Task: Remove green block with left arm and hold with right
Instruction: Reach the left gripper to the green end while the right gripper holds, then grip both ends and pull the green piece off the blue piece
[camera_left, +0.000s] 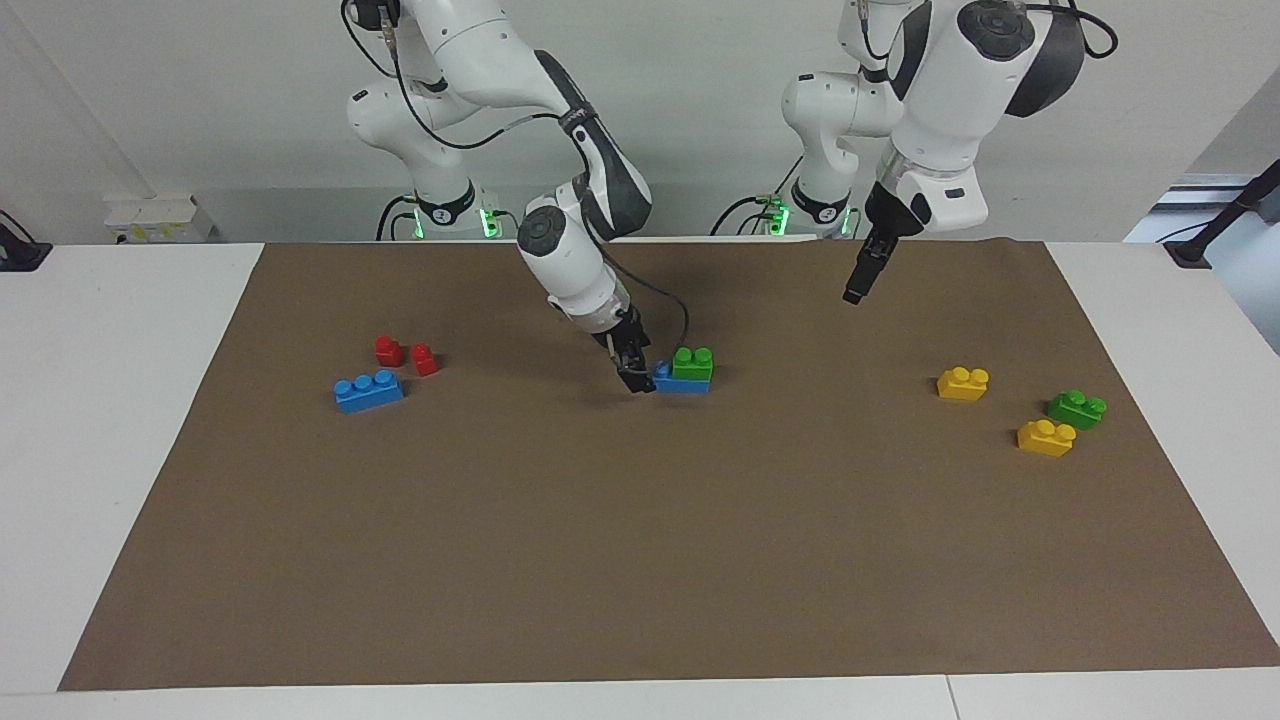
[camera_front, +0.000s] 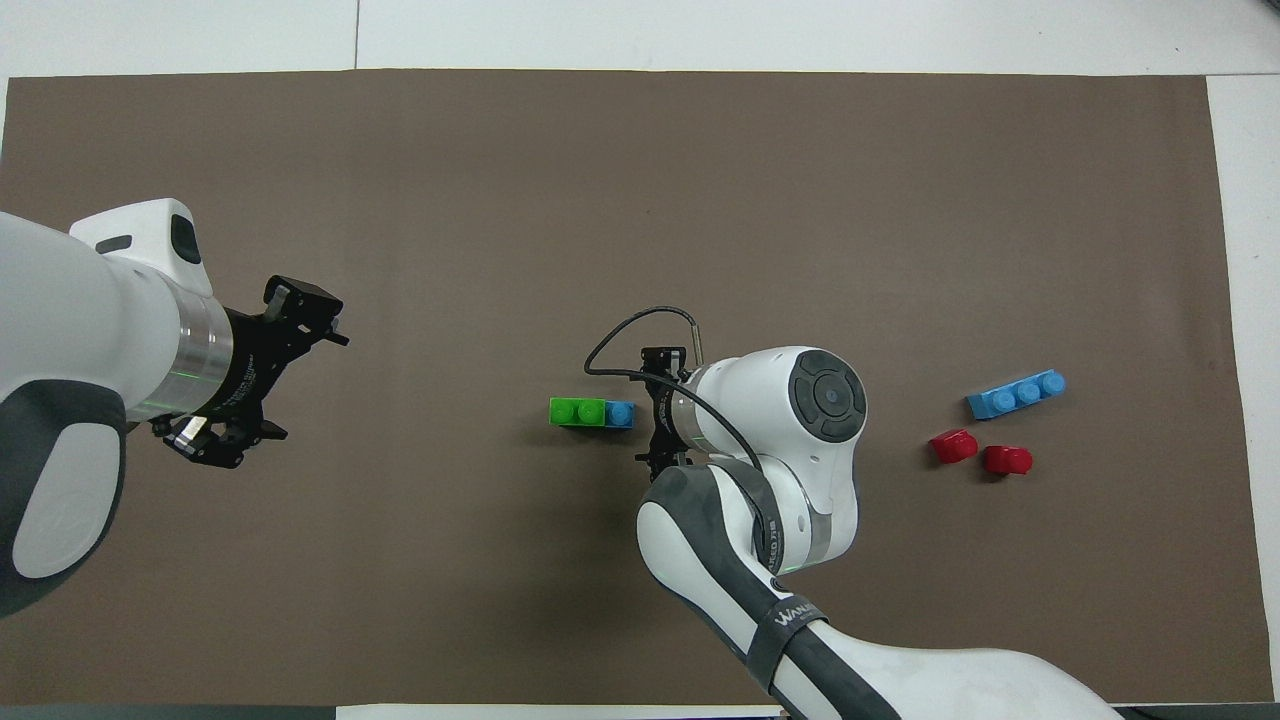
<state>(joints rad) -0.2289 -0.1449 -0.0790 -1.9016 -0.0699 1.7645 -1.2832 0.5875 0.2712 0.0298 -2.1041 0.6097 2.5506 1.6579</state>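
The green block (camera_left: 693, 363) sits pressed onto one end of a blue brick (camera_left: 680, 381) near the middle of the brown mat (camera_left: 640, 560), its two studs up; the blue brick's bare end sticks out toward the right arm's end of the table. The right gripper (camera_left: 636, 381) is down at that bare end, tips at the mat and right against the blue brick — its fingers are open, not closed on the brick. The left gripper (camera_left: 853, 294) hangs in the air over the mat toward the left arm's end of the table, touching nothing; seen from above, its two black fingers (camera_front: 305, 300) stand spread apart.

A second green block (camera_left: 1077, 408) lies beside two yellow bricks (camera_left: 963, 383) (camera_left: 1046, 437) at the left arm's end; from above the left arm hides all three. Toward the right arm's end lie a longer blue brick (camera_left: 369, 390) and, just nearer the robots, two small red pieces (camera_left: 389, 350) (camera_left: 424, 359).

The mat covers most of a white table (camera_left: 120, 400). A pale wall rises past the arm bases, green lights glow at them, and a white box (camera_left: 158, 218) sits on the table's edge.
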